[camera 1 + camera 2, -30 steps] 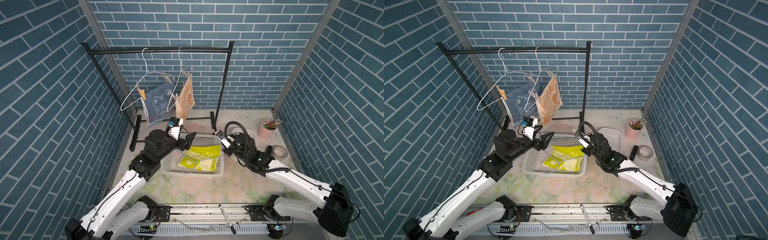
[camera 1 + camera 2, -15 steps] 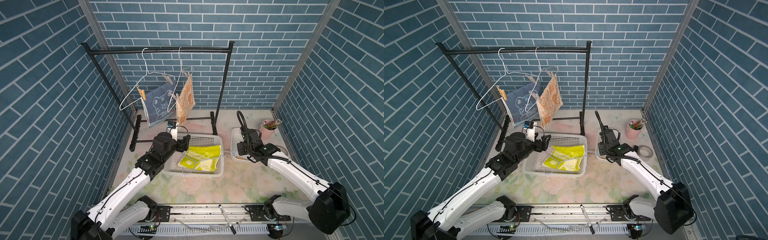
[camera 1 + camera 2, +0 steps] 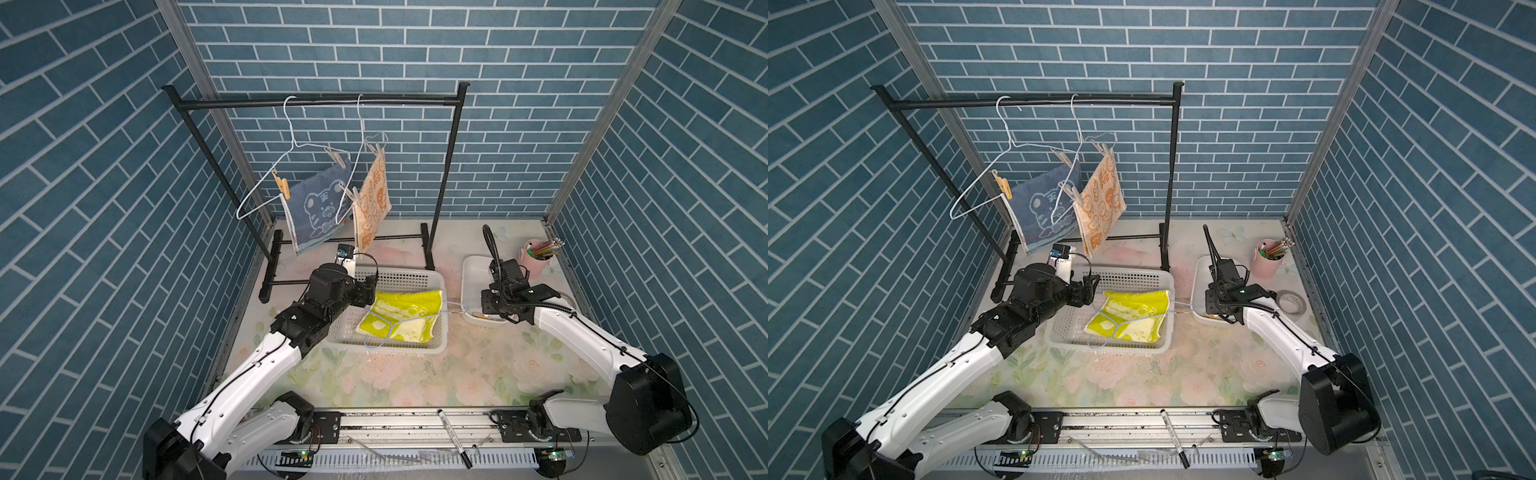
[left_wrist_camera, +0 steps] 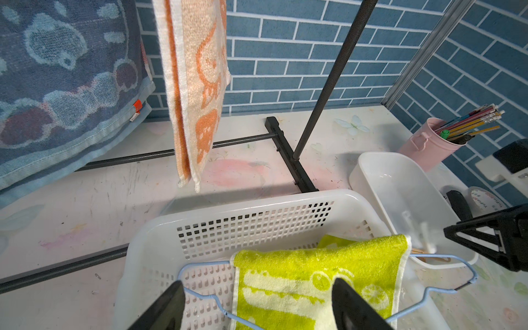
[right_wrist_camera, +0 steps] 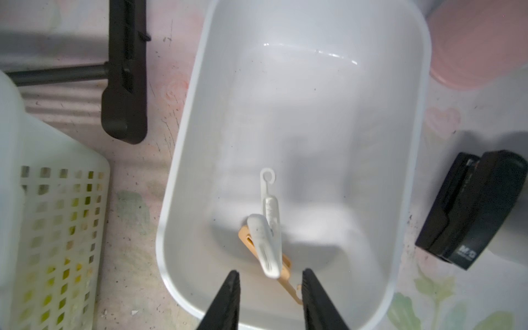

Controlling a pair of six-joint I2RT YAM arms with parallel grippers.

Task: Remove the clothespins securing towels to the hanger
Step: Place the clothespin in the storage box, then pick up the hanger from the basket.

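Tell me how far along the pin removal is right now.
Done: the yellow-green towel lies in the basket with no pin showing, and a white clothespin and a tan clothespin lie in the white tub. In hand: nothing; the right gripper is open above the tub, the left gripper open over the basket. Left: the blue towel and orange towel hang pinned on the rack, four hanging clothespins showing.

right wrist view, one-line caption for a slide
Right gripper open above the white bin, where a white clothespin lies across a tan clothespin.
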